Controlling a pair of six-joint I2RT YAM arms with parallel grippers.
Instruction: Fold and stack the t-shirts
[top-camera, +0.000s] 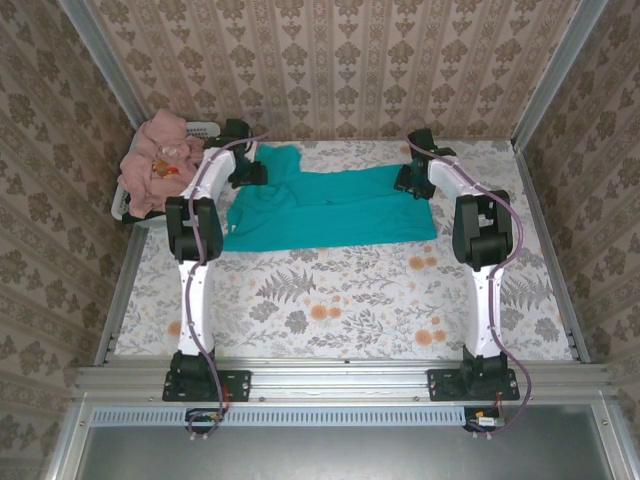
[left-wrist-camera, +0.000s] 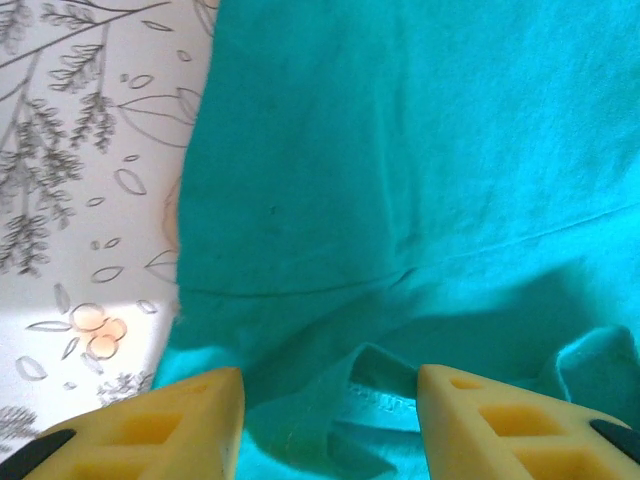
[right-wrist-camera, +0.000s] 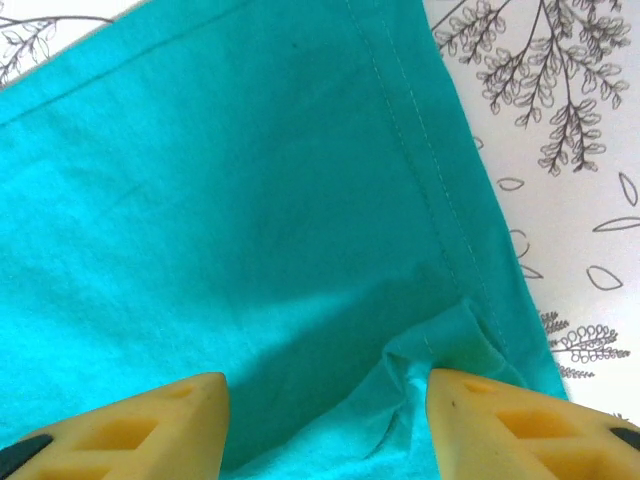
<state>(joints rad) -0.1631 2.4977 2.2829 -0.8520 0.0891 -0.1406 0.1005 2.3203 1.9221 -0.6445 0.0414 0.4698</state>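
I've got the teal t-shirt (right-wrist-camera: 250, 200) puckered up between the parted jaws of my right gripper (right-wrist-camera: 325, 415), stitched hem edging the floral table (right-wrist-camera: 580, 150).

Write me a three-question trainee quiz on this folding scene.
1. Multiple choice: the t-shirt spread on the table is A pink, B teal, C white.
2. True or false: the laundry basket holding pink shirts stands at the far right.
3. Fill in: the left pincer and right pincer are both at the t-shirt's ____ edge, away from the arm bases.
Key: 1 B; 2 false; 3 far.
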